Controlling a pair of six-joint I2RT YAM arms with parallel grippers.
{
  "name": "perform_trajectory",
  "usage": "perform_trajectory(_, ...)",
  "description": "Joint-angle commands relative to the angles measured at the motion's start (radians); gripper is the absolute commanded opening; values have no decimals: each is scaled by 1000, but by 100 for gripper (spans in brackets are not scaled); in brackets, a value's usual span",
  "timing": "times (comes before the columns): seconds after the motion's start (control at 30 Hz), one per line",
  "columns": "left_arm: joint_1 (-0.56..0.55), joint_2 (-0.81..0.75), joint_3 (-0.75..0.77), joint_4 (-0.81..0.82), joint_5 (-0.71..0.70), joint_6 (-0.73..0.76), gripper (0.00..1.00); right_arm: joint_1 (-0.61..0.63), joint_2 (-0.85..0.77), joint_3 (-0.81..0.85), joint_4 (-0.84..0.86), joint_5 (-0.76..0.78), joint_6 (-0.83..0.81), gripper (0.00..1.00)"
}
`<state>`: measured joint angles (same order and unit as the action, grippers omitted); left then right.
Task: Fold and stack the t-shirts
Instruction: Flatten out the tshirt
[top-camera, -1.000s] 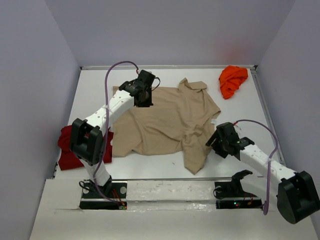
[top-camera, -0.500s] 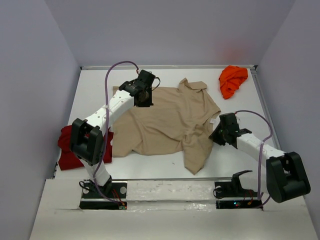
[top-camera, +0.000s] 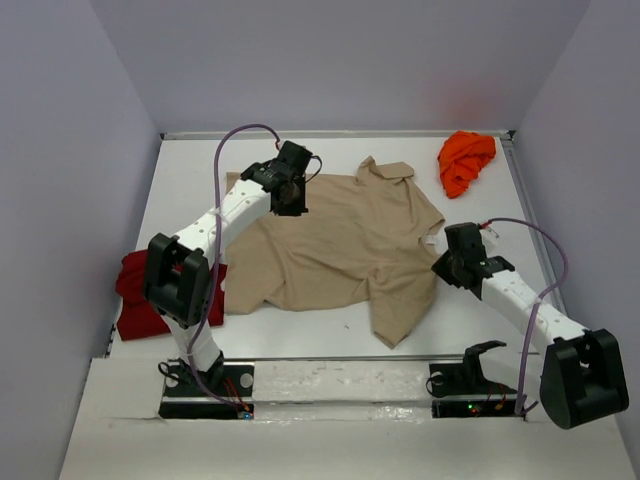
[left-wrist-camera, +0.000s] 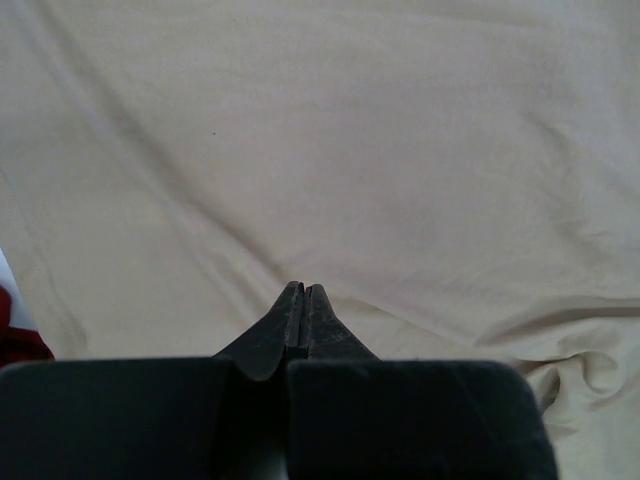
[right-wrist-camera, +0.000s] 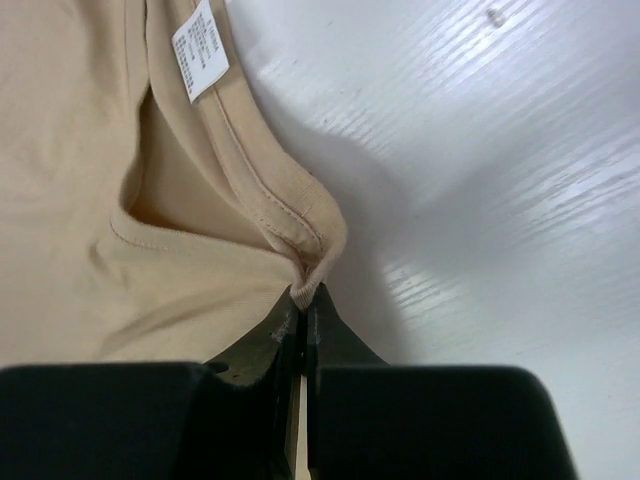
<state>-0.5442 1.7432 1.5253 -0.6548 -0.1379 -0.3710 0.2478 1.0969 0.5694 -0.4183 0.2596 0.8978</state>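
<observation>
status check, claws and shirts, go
Left claw shut over tan shirt, holding nothing. Right claw shut on its edge. Shirt spread, unfolded. Red shirt and orange shirt off to the sides, not in the way.

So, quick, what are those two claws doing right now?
Left gripper: closed, empty above the tan shirt.
Right gripper: closed on the tan shirt's edge.

A tan shirt (top-camera: 340, 240) lies spread on the counter (top-camera: 185, 185), collar at the right side. The left hand (top-camera: 289, 202) is over its far-left corner, the right hand (top-camera: 446, 262) at its right edge. An orange shirt (top-camera: 466, 160) lies far right, a red shirt (top-camera: 133, 300) near left.
</observation>
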Motion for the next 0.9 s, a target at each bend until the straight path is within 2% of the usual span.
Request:
perform_trajectory(0.0, -8, -31, 26, -2, -8, 12, 0, -7, 7, 102, -68, 182, 24, 0)
perform_trajectory(0.13, -8, -51, 10, -8, -11, 11, 0, -67, 72, 167, -82, 184, -10, 0)
perform_trajectory(0.3, -8, -74, -23, 0, -12, 11, 0, -107, 49, 207, -103, 254, -52, 0)
perform_trajectory(0.43, -8, -74, -59, 20, -6, 12, 0, -180, 114, 256, -102, 175, -164, 0)
perform_trajectory(0.73, -8, -80, -59, 20, -6, 23, 0, -199, 182, 259, -85, 101, -169, 0)
perform_trajectory(0.77, -7, -79, -60, 21, -6, 23, 0, -199, 190, 261, -80, 81, -166, 3)
perform_trajectory(0.83, -7, -74, -62, 21, -6, 23, 0, -199, 181, 229, -56, 15, -171, 18)
perform_trajectory(0.87, -7, -71, -66, 23, -5, 23, 0, -199, 163, 215, -36, 10, -162, 34)
